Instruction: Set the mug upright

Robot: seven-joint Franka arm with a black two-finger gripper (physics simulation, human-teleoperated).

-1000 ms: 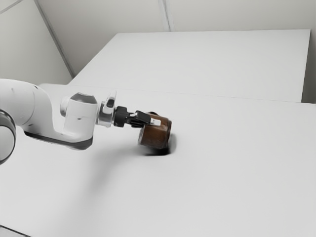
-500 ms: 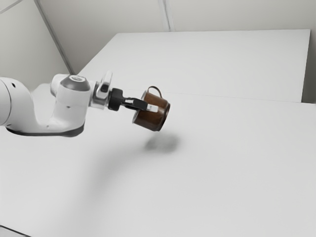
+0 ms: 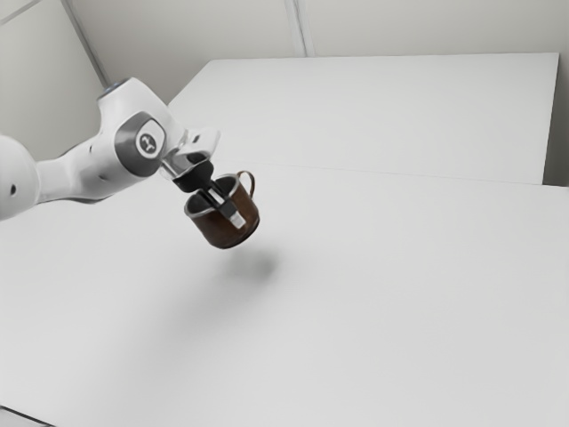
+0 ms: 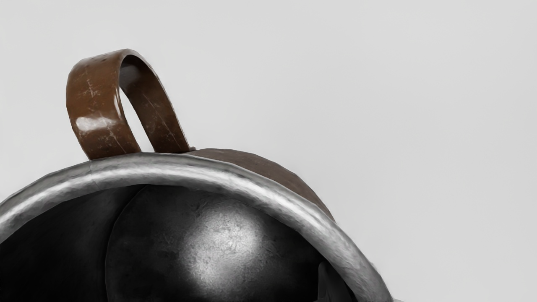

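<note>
Round logo (image 3: 148,145) on the arm's (image 3: 76,173) joint, too small to read. Pale slab (image 3: 382,107) beyond the white bench (image 3: 409,302). Tool (image 3: 228,212) clamped on the wall of the brown metal mug (image 3: 213,230). Mug's in the air above its shadow (image 3: 253,267), tilted, handle (image 3: 252,184) toward the exterior view's right.

White table (image 3: 400,311), pale walls (image 3: 44,80)

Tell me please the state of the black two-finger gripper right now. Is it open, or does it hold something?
Gripper: closed on the wall of the brown mug with a silvery rim, holding it tilted above the white table.
</note>
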